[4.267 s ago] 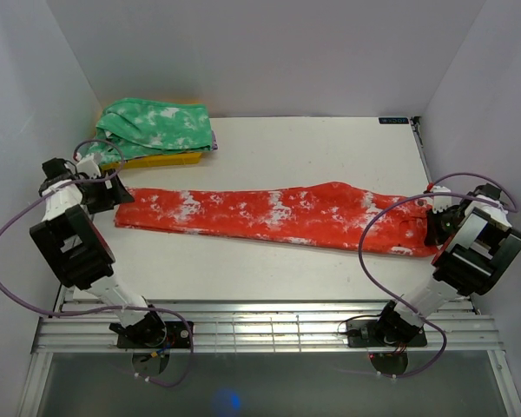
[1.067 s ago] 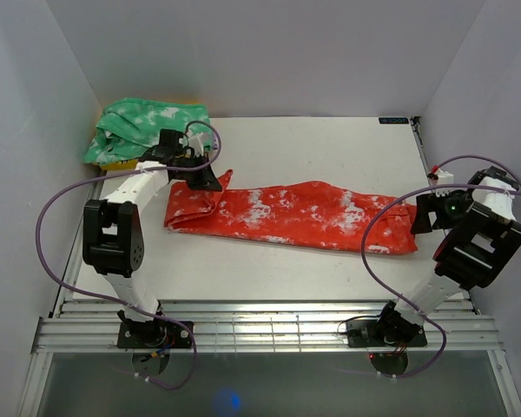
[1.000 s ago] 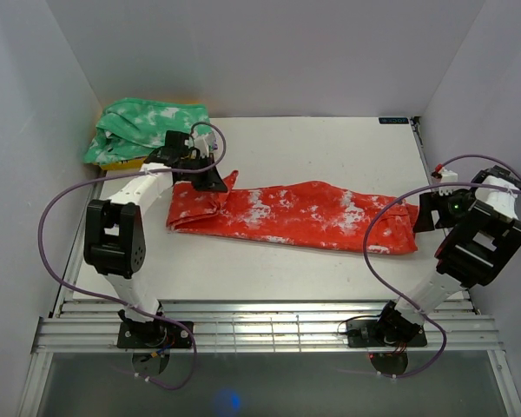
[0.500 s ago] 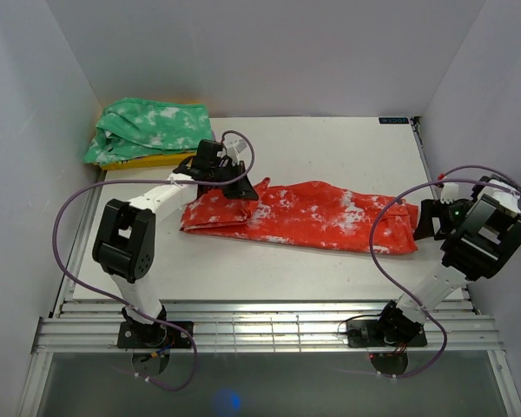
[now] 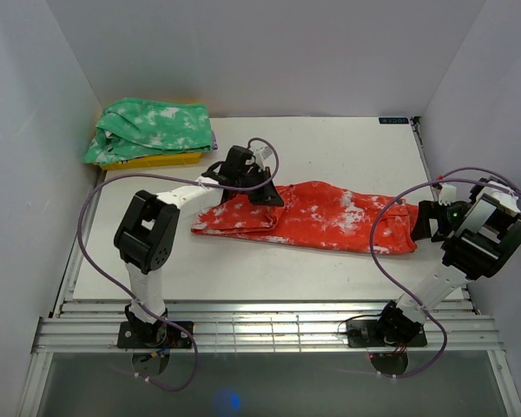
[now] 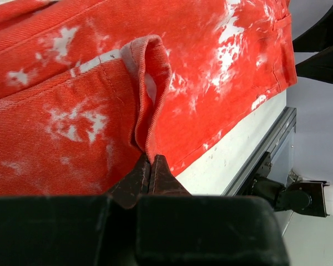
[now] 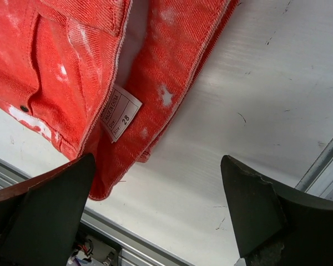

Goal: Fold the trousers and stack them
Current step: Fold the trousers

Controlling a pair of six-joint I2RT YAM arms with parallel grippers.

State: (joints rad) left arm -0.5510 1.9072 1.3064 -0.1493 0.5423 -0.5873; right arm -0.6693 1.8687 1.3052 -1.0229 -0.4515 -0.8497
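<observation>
The red-orange, white-splotched trousers (image 5: pixel 330 217) lie lengthwise across the middle of the table, and their left leg end is doubled back over the rest. My left gripper (image 5: pixel 265 193) is over the trousers, left of their middle. In the left wrist view it (image 6: pixel 151 160) is shut on a raised fold of the leg hem, with more of the trousers (image 6: pixel 211 72) spread below. My right gripper (image 5: pixel 421 221) is at the waistband end, just off the cloth. In the right wrist view it (image 7: pixel 158 160) is open over bare table, next to the trousers (image 7: pixel 61 72) and their size label (image 7: pixel 121 112).
A green white-mottled garment (image 5: pixel 152 129) rests on a yellow bin (image 5: pixel 161 160) in the back left corner. Walls close in on the left, back and right. A metal rail (image 5: pixel 260 326) runs along the near table edge, and a cable (image 5: pixel 378 252) loops by the waistband.
My left gripper has carried the leg end rightward over the trousers, shortening them from the left. The right gripper has opened fully beside the waistband.
</observation>
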